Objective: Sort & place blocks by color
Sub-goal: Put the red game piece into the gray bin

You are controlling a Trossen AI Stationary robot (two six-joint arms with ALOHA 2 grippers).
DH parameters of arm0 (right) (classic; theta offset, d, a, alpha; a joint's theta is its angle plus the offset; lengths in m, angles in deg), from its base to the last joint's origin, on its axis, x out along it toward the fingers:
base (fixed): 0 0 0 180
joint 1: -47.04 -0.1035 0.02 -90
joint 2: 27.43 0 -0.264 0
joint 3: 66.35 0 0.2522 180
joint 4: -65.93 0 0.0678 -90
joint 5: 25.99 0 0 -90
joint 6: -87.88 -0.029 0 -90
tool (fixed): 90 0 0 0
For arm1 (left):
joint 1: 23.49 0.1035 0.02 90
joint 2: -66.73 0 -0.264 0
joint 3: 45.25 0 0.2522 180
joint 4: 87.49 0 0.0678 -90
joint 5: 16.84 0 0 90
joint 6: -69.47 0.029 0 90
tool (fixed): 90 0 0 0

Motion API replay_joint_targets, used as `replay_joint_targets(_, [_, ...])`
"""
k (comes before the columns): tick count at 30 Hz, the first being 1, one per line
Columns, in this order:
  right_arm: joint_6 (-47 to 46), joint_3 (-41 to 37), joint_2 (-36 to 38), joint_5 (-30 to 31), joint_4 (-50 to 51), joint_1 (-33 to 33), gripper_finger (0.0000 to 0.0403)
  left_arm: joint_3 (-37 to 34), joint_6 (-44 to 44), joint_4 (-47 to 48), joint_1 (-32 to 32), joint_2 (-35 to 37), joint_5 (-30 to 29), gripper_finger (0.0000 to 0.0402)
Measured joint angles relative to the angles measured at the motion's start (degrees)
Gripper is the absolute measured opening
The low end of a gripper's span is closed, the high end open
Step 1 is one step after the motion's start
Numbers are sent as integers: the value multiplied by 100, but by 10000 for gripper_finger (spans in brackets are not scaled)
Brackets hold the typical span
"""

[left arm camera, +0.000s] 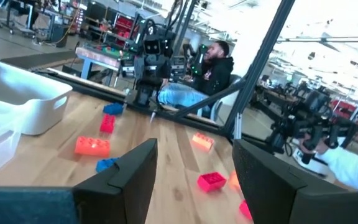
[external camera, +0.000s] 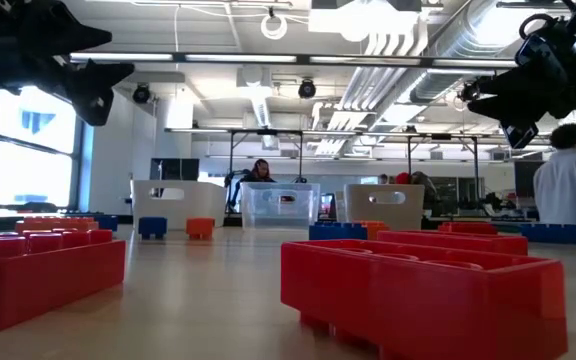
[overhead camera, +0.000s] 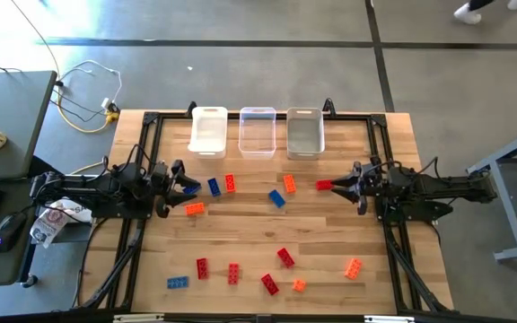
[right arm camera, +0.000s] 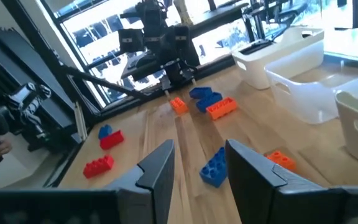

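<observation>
Both grippers hover open and empty: the left gripper [overhead camera: 179,176] at the desk's [overhead camera: 330,233] left, the right gripper [overhead camera: 341,186] opposite. The blocks [overhead camera: 276,198] lie scattered, unsorted, near the three bins [overhead camera: 257,131].

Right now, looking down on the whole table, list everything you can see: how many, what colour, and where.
blue blocks: four, blue; three mid-table, one near the edge opposite the bins.
orange blocks: five, orange; three mid-table, two near the edge opposite the bins.
red blocks: five, red; four towards the edge opposite the bins, one by the right claw.
bins: three; white, clear, white; in a row along one edge.
table: one, pale wood.
left claw: one, dark, open; at the table's left.
right claw: one, dark, open; at the table's right.
</observation>
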Motion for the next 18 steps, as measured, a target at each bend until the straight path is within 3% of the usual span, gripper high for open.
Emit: replay_joint_targets(18, [268, 0, 0, 1012, -170, 0, 130, 0, -35, 17, 0, 0, -60, 197])
